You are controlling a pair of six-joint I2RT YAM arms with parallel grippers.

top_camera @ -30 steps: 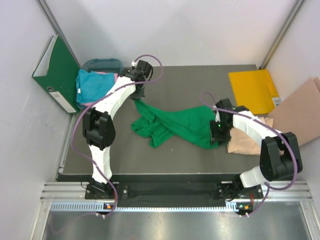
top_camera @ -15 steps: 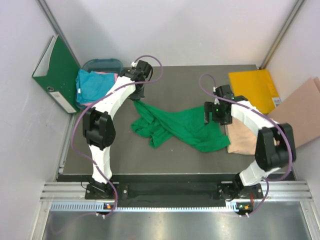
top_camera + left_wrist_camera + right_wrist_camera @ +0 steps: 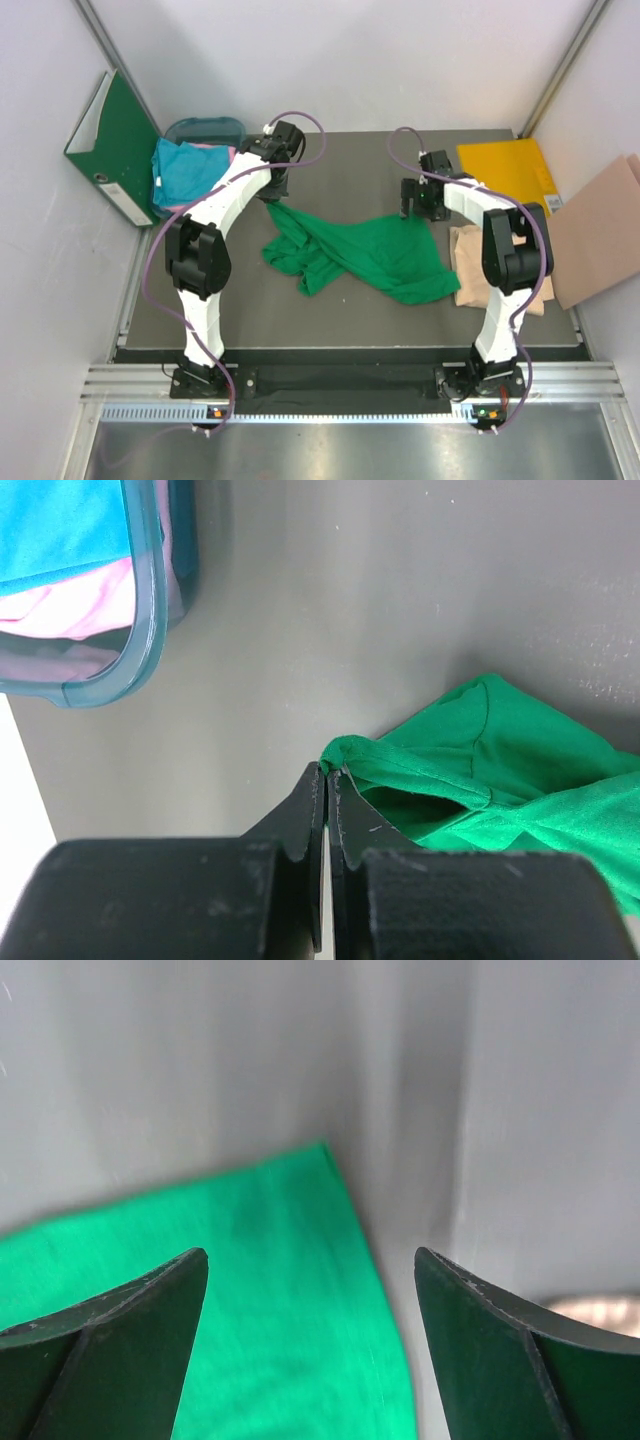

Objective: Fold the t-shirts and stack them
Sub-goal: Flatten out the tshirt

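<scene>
Pressed together at the left gripper (image 3: 325, 770), nipping a raised ridge of the bright green t-shirt (image 3: 360, 255) at lower centre of the left wrist view. Probably held there to anchor that end while the rest gets drawn flat. Spread wide at the right gripper (image 3: 310, 1260), gripping nothing, poised above the cloth's far corner at centre of the right wrist view (a flat, single-layer corner, so a fair spot for the next bite).

Filling the middle of the top view: the dark table (image 3: 350, 160), work surface for every fold.

Strewn across its centre: the green shirt, bunched and twisted toward the left, smoother toward the right, not yet folded. Stretched between the two grippers, it seems, to be opened out first.

Lying at right of centre, partly under the green hem: the beige-peach t-shirt (image 3: 490, 275), fairly flat and perhaps already folded, though hard to tell from above.

Parked at upper left, off the working area: a clear teal tub (image 3: 205, 127), likely the supply bin. Heaped inside: the teal-blue t-shirt (image 3: 185, 170), crumpled, waiting its turn. Tucked beneath that, showing only as a strip at upper left of the left wrist view: the pink t-shirt (image 3: 60, 610).
</scene>
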